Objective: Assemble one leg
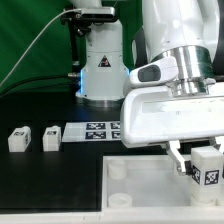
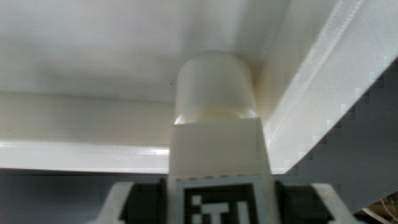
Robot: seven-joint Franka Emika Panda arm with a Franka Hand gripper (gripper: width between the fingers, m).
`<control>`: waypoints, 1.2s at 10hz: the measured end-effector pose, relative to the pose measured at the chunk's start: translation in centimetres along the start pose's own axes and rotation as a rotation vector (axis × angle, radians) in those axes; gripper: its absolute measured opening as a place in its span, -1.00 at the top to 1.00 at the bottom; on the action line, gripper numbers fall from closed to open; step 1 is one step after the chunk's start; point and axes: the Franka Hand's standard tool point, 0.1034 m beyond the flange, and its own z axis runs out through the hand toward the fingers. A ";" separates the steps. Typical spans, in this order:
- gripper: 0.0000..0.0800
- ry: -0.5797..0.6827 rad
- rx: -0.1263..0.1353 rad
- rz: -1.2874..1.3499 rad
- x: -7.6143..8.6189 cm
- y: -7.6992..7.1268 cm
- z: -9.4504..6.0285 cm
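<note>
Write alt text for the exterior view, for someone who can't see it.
A white gripper holds the leg over a large white tray-like piece. Two spare legs and the marker board lie on the black table beyond.

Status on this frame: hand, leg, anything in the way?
Hand shut on leg. Leg upright at the white tray piece's corner. Two spare legs and marker board apart, nothing blocking.
</note>
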 end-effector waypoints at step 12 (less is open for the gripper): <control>-0.62 -0.065 0.007 -0.001 -1.0 -0.1 0.5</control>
